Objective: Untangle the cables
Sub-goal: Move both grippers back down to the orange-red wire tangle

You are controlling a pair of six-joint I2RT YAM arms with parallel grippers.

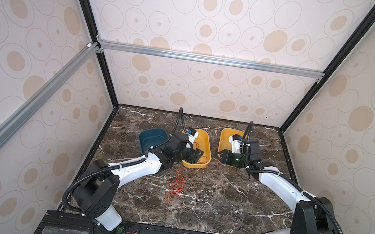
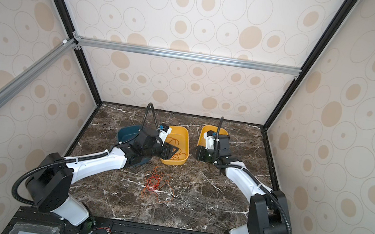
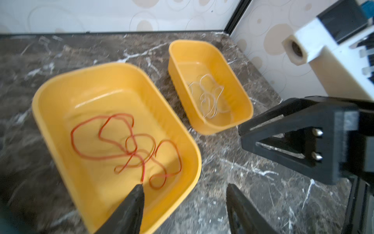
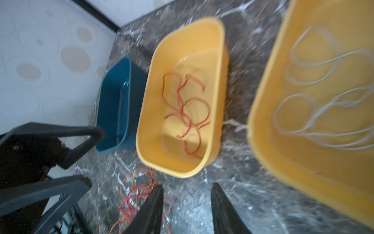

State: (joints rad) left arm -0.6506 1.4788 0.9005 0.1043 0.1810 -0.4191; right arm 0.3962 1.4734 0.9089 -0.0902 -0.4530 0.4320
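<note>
target: red-and-orange cable tangle [image 1: 178, 188] on marble table [image 1: 231, 204], mid-width, frontward of both grippers | left gripper [image 3: 184, 186] spread, empty, above yellow tray [image 1: 206, 135]; nearer | right gripper [image 4: 187, 185] spread, empty

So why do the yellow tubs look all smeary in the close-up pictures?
Right wrist view: motion smear streaks the white cable and the rightmost tub. Left wrist view: softer blur, the red cable readable, a glare streak in the middle tub. Both top views: sharp, the tangled cables crisp.
</note>
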